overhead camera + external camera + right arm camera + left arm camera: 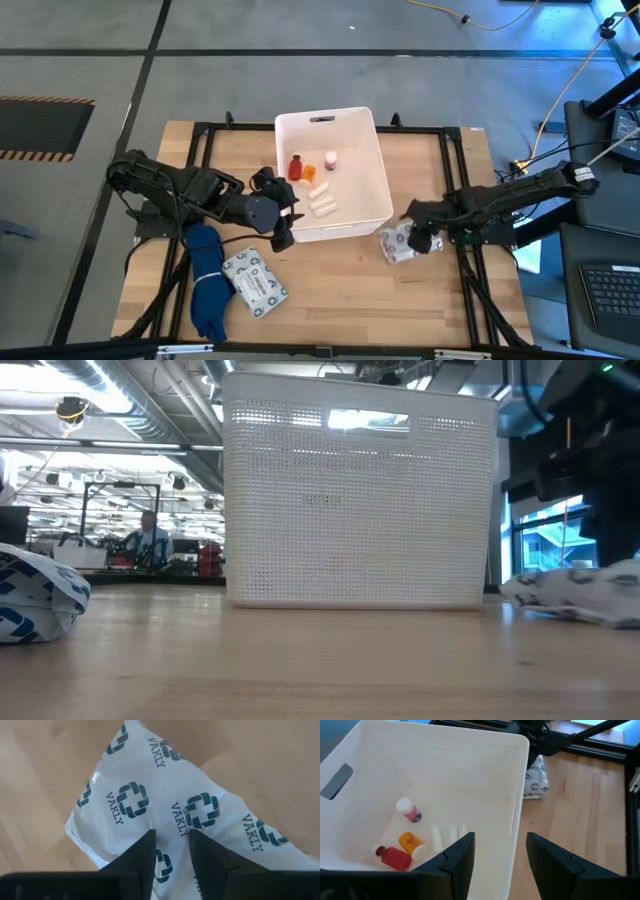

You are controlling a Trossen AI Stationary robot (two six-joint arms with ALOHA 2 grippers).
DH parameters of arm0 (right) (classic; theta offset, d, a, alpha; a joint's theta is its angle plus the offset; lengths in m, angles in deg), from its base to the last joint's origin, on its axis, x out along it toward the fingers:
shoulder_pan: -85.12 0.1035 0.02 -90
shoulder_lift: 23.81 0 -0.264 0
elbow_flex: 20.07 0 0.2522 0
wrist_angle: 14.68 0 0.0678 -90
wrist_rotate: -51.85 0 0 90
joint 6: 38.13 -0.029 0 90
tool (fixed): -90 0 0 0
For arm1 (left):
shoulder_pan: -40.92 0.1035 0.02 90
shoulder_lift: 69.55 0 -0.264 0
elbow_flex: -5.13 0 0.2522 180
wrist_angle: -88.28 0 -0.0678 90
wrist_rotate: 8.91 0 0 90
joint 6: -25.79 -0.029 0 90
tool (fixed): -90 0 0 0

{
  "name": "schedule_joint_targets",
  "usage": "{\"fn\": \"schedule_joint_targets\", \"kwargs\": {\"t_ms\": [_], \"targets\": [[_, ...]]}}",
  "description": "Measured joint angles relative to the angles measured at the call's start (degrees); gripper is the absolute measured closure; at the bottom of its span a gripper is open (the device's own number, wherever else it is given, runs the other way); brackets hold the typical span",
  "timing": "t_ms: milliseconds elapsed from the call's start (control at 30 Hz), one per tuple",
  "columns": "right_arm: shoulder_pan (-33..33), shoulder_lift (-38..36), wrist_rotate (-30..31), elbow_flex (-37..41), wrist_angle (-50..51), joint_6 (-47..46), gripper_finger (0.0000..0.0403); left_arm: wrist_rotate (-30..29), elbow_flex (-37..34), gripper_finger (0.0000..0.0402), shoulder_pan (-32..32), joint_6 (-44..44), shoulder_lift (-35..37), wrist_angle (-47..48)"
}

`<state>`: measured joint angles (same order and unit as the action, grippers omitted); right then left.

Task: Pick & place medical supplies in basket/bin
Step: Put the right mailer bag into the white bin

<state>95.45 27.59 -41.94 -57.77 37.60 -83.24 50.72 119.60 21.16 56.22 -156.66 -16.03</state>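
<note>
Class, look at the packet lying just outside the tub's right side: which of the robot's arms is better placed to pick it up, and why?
The right gripper: it sits directly over that packet, fingers narrowly apart against it. The left gripper, open, is at the tub's opposite near corner.

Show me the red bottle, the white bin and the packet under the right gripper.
red bottle (295, 168): high view, its body.
white bin (385, 176): high view, its right rim.
packet (150, 795): right wrist view, its printed face.
</note>
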Motion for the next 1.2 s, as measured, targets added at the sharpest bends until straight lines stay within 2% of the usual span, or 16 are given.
{"fn": "schedule_joint_targets", "kwargs": {"t_ms": [233, 633, 1000, 1200], "targets": [[11.1, 2.0, 4.0, 0.0, -2.9, -2.5, 0.0307, 0.0, 0.0, 0.0231, 0.0, 3.4, -0.2, -0.3], [24.6, 12.3, 7.1, -0.3, -19.7, -5.5, 0.0309, -0.3, 0.0, 0.0231, 0.0, 5.4, -2.6, -1.5], [31.0, 21.4, 7.0, -0.2, -34.9, -3.6, 0.0310, 8.0, 0.1, 0.0231, -0.3, 1.2, -9.3, -10.5], [32.0, 24.3, 6.8, -1.9, -36.0, 0.9, 0.0310, 13.2, 0.0, 0.0231, -1.6, -4.2, -13.8, -22.8]]}}
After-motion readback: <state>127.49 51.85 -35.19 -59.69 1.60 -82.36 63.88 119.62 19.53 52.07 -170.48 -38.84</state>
